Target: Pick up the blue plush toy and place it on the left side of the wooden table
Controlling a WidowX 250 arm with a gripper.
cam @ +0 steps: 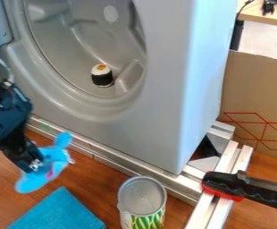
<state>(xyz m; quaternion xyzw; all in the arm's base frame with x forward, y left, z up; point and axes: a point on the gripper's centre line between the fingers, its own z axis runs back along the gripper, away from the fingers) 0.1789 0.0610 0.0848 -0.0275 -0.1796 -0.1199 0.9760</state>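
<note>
We see one claw (38, 165) clamped on one blue toy (57, 156), plus one cloth (57, 212), one can (142, 197), one sushi roll (102, 76).

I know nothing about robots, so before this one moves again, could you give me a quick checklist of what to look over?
1. Blue soft toy hanging from the gripper: ok.
2. Gripper free to pick up something else: not ok, it has the toy.
3. Firmness of the hold on the toy: cannot tell.
4. Can standing upright: ok.
5. Toy sushi roll upright inside the grey hollow: ok.
6. Tightness of the black and red clamp at the metal rails: cannot tell.
</note>
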